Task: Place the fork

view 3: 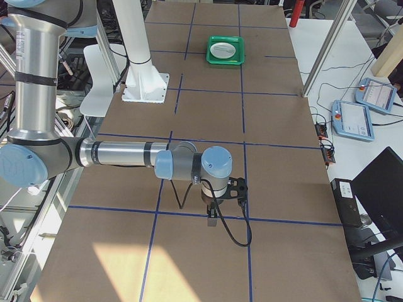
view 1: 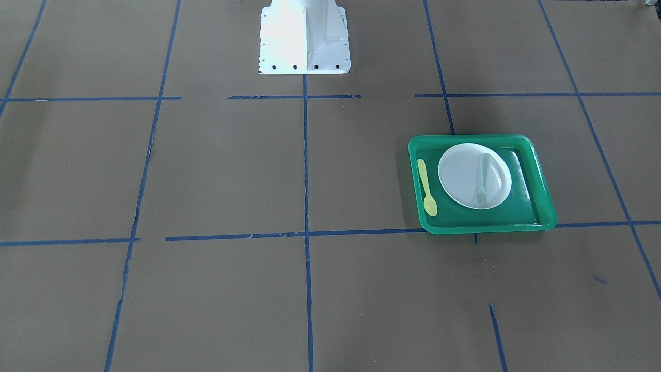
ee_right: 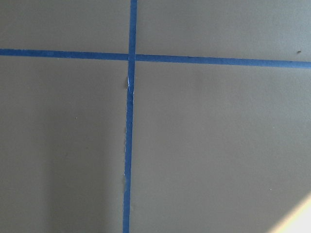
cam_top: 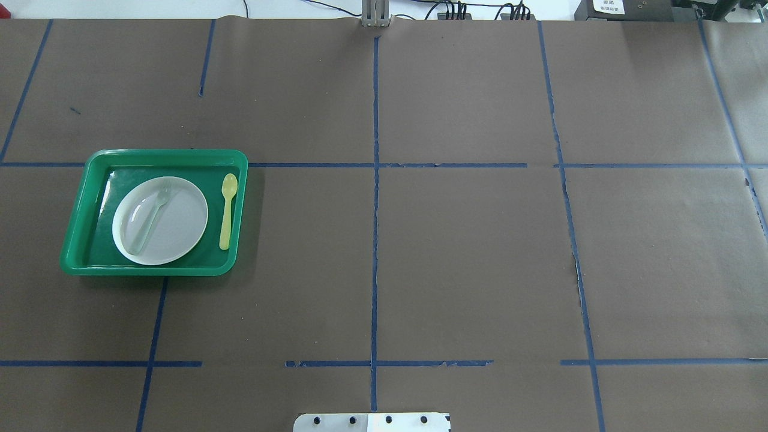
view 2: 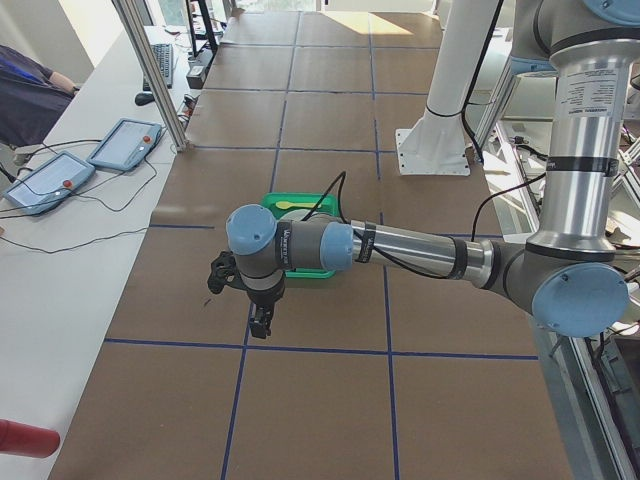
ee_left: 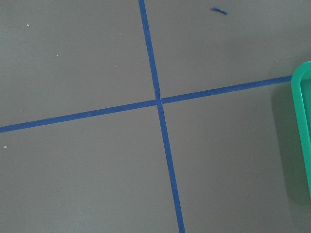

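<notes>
The brown paper-covered tabletop (cam_top: 468, 252), gridded with blue tape, carries everything you need on the robot's left half. The left arm (view 2: 400, 245) reaches out low above it, beside the tray, and the right arm (view 3: 126, 153) does the same well apart from the tray at the other end. The green tray (cam_top: 168, 154) holds a white plate (cam_top: 183, 225). The left claw (view 2: 259, 328) and the right claw (view 3: 212, 219) both hang pointing down over bare paper; only the side views show them, so you cannot tell whether either is parted or clenched, though neither carries anything you can make out. A yellow spoon (cam_top: 227, 210) lies on the tray floor just beside the plate. The fork (cam_top: 151, 219) lies flat on the plate, tines away from the robot, handle slanting toward the near-left rim. Judge it light, thin, slightly flexible and slick, likely to skate on the smooth plate. Take it across the mid-handle, pinching its narrow width, with a gentle squeeze.
</notes>
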### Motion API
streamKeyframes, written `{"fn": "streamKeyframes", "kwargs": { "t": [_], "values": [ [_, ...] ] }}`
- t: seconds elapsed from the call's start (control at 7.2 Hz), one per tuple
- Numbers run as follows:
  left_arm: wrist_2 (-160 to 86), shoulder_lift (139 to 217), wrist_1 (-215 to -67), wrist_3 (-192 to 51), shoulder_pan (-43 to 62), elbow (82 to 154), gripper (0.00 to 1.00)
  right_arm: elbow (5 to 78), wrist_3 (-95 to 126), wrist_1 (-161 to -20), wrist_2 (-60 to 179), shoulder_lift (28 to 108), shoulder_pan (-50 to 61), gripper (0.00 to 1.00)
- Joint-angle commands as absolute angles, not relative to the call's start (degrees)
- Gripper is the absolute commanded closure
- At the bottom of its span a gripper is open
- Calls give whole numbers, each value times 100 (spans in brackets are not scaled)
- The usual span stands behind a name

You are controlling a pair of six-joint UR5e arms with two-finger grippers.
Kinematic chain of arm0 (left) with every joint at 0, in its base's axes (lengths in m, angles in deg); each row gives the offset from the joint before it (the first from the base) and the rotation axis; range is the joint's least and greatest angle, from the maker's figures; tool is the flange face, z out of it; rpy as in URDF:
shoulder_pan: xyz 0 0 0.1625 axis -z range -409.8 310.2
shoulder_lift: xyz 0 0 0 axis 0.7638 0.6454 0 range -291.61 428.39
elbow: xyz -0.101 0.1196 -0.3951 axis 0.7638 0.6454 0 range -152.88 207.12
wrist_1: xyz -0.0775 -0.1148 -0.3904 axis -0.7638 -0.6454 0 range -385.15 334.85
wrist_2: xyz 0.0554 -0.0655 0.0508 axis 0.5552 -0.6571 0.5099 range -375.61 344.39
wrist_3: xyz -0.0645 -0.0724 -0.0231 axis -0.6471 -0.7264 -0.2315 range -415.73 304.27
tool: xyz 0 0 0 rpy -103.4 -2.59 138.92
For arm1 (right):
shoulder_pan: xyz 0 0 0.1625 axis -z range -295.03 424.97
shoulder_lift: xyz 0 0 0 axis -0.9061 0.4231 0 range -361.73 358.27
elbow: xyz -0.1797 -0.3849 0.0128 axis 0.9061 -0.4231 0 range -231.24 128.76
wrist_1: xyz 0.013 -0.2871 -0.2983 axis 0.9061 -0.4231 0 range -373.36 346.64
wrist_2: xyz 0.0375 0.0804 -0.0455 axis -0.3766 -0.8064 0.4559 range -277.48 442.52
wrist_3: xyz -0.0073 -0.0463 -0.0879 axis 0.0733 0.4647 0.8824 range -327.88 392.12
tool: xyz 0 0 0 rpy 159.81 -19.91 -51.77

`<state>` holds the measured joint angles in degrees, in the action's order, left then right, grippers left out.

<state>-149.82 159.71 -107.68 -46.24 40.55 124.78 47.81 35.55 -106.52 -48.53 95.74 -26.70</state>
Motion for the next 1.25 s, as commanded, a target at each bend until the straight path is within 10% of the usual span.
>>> {"fn": "streamKeyframes", "kwargs": {
  "t": [0.0,1.11],
  "values": [
    [-14991,15971,-10759,-4624,4055,12468,0,4781,3555,-10653,-4853,9574,-2670,0],
    [-14973,15945,-11879,-4684,3802,12467,0,4781,3555,-10653,-4853,9574,-2670,0]
  ]
}}
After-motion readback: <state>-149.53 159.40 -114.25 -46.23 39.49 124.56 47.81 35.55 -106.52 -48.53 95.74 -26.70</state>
